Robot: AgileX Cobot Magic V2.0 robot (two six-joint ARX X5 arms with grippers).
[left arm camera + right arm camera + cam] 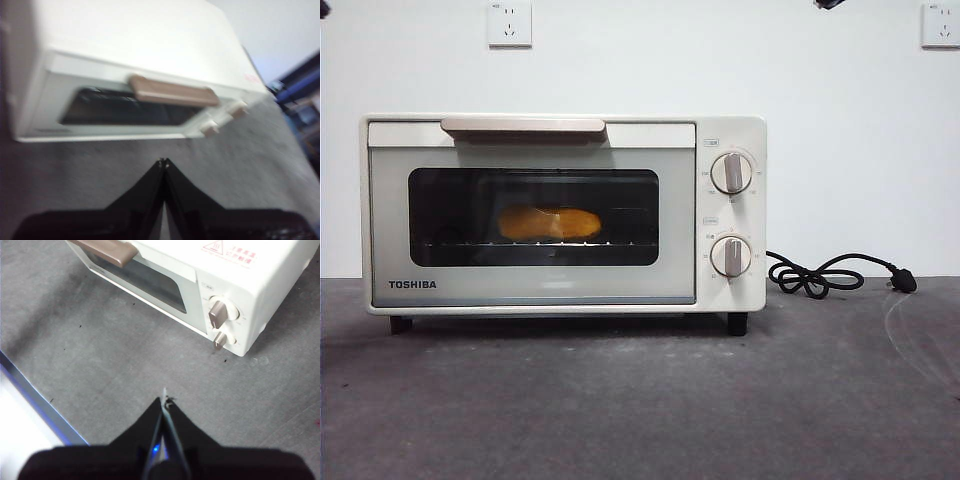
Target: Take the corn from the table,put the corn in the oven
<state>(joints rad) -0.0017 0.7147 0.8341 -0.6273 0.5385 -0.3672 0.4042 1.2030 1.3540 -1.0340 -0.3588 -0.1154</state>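
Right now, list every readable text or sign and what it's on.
"TOSHIBA": lower left of the oven door.
Red warning triangle with red lettering: oven top, in the right wrist view; lettering too small to read.
Markings around the upper knob and lower knob: too small to read.
Wall sockets: tiny marks, unreadable.

Left wrist view is motion-blurred; oven (135, 75) cut off at the edge. Corn (549, 223) dim behind dark glass, ends perhaps hazy. Knob markings (732, 172) unreadable.
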